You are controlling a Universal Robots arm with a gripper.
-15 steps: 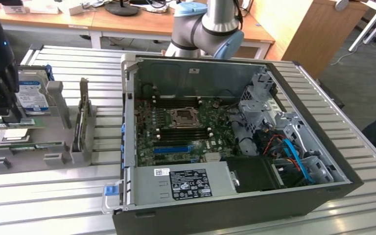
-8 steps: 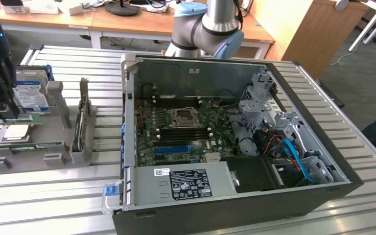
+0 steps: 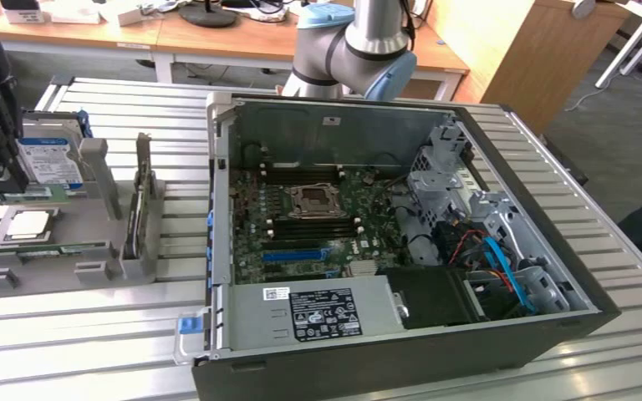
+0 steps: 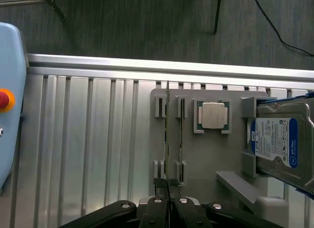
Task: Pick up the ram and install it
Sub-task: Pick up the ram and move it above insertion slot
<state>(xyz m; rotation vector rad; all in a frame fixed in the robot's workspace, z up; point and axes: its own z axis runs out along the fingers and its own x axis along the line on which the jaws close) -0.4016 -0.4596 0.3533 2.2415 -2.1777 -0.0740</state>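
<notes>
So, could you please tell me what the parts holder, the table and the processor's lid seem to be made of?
The parts holder looks like matte grey plastic, possibly printed: uniform, dull, no glare. The table looks like brushed aluminium slats, with bright streaky reflections. The processor's lid seems bare metal, pale with a soft sheen.

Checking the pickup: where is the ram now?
At the exterior view's left, at the gray holder beside the computer case; the wrist view shows the ram on edge in the hand, next to a second stick.
</notes>
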